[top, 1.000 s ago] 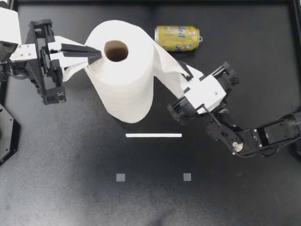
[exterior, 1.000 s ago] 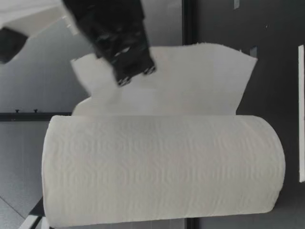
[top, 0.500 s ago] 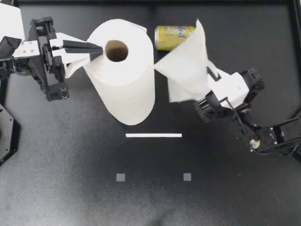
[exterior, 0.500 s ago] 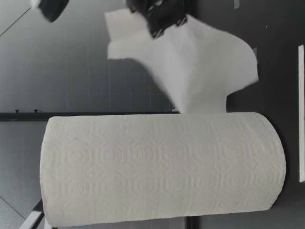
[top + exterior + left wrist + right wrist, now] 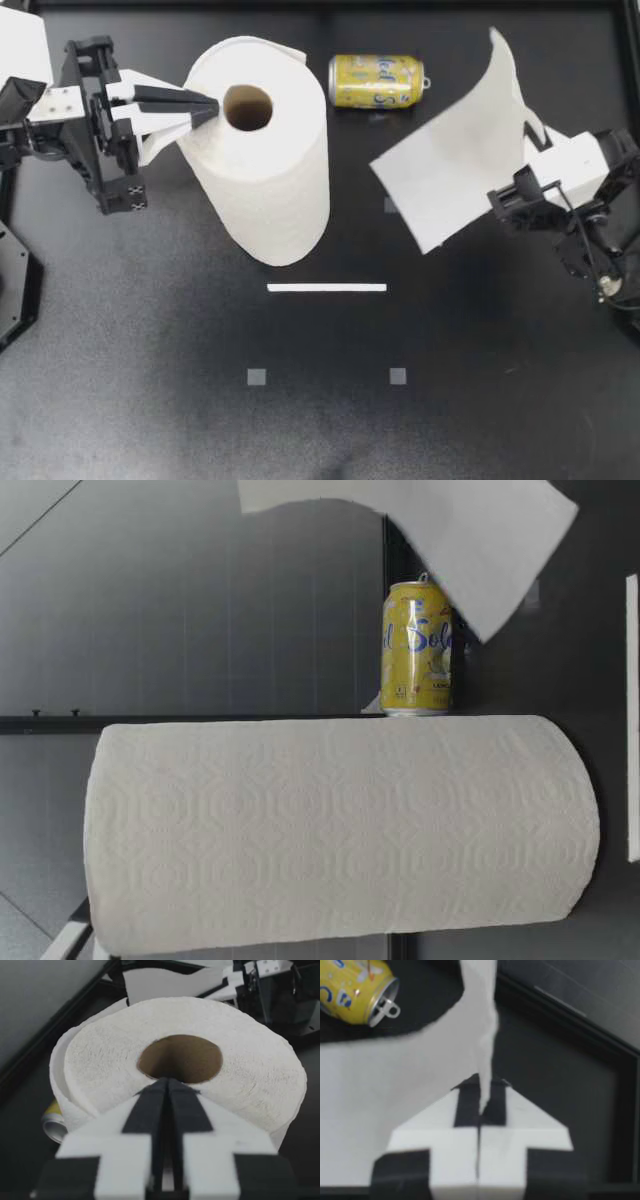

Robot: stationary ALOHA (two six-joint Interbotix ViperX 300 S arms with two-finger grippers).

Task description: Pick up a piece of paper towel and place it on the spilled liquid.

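Observation:
An upright paper towel roll stands at the back left of the black table. My left gripper is shut, its tips resting on the roll's top at the edge of the core. My right gripper is shut on a torn-off sheet, which hangs free in the air, apart from the roll. In the right wrist view the sheet runs up from between the fingers. In the low view the sheet hangs above the table. I cannot make out any spilled liquid on the dark surface.
A yellow can lies on its side to the right of the roll, also seen as the can and the can. A white strip and small grey squares mark the table's front half.
My right gripper has pulled the sheet off the roll and carried it right, uncovering the can. The left gripper has stayed on the roll's top.

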